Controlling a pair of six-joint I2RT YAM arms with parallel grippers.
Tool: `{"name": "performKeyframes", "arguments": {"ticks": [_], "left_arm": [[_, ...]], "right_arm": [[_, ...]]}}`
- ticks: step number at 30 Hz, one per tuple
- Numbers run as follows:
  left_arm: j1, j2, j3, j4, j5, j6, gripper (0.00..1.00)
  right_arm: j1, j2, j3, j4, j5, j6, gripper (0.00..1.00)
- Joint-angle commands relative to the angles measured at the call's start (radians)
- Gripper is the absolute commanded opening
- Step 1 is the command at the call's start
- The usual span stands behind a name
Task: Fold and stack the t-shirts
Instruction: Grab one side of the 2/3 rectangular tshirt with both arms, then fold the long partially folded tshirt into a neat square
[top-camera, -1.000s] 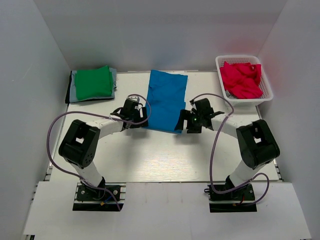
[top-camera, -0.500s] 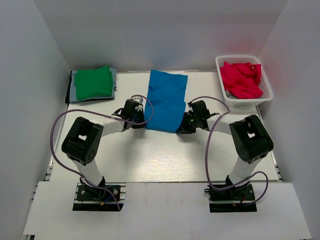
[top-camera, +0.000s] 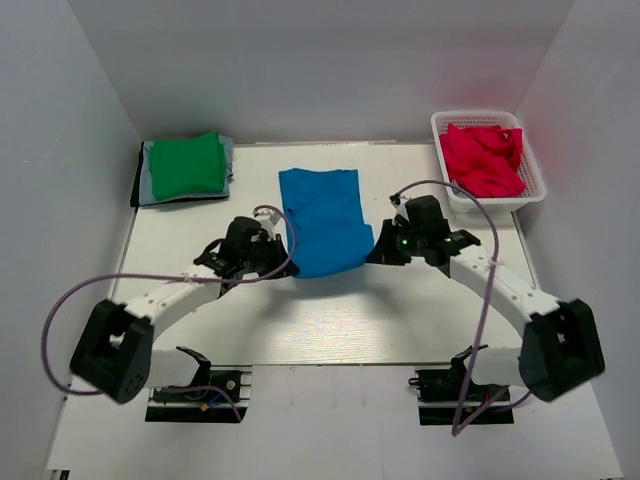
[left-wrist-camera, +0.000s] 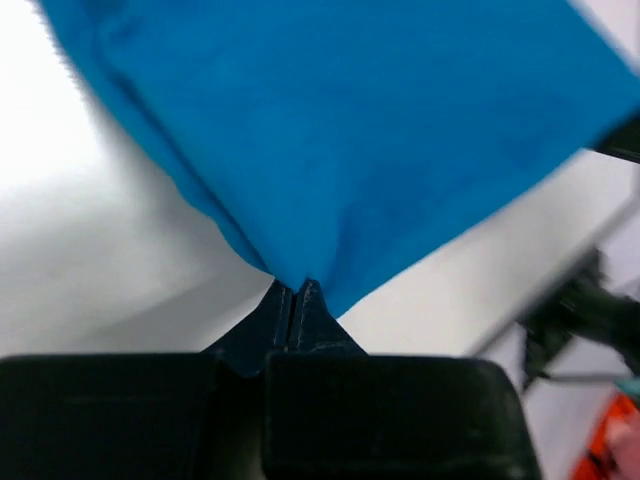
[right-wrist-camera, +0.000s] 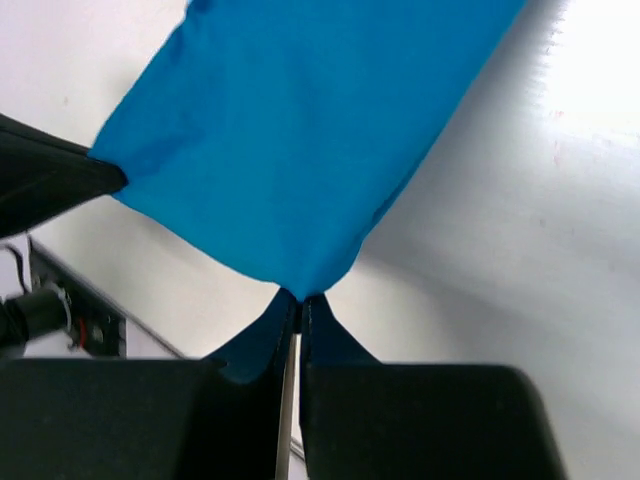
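A bright blue t-shirt (top-camera: 322, 219), folded into a long strip, hangs in mid-table with its near end lifted. My left gripper (top-camera: 283, 254) is shut on its near left corner (left-wrist-camera: 292, 278). My right gripper (top-camera: 372, 254) is shut on the near right corner (right-wrist-camera: 300, 290). The cloth (left-wrist-camera: 340, 130) stretches away from both pairs of fingers. At the back left lies a stack with a folded green t-shirt (top-camera: 187, 165) on top of grey and dark ones. Crimson-pink t-shirts (top-camera: 482, 158) are heaped in the basket.
The white mesh basket (top-camera: 533, 172) stands at the back right against the wall. White walls close in the table on three sides. Loose cables loop from both arms over the table's near half.
Both grippers shut on the blue t-shirt's near corners and lifted them. The arms stretched out wider, and the shirt now looks shorter and pulled toward the near edge.
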Motion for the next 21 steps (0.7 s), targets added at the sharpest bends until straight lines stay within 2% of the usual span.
{"name": "performKeyframes", "arguments": {"ticks": [1,5,9,14,17,21], "left_arm": [[-0.014,-0.173,-0.025,-0.087,0.154,-0.036,0.0],[-0.034,-0.364,-0.035,-0.196,0.183,-0.062,0.0],[-0.034,-0.472,-0.025,-0.24,0.22,-0.097,0.0],[-0.034,-0.483,-0.044,-0.24,0.22,-0.134,0.0],[-0.034,-0.494,-0.035,-0.265,0.17,-0.153,0.0],[-0.034,-0.503,-0.01,-0.296,-0.008,-0.185,0.0]], "right_arm": [[0.003,-0.112,0.008,-0.255,-0.055,-0.114,0.0],[0.005,-0.208,0.036,-0.351,-0.123,-0.172,0.0],[0.002,-0.307,0.083,-0.402,-0.178,-0.189,0.0],[-0.003,-0.318,0.089,-0.356,-0.249,-0.192,0.0],[-0.002,-0.278,0.1,-0.31,-0.296,-0.19,0.0],[-0.002,-0.23,0.119,-0.238,-0.325,-0.191,0.0]]}}
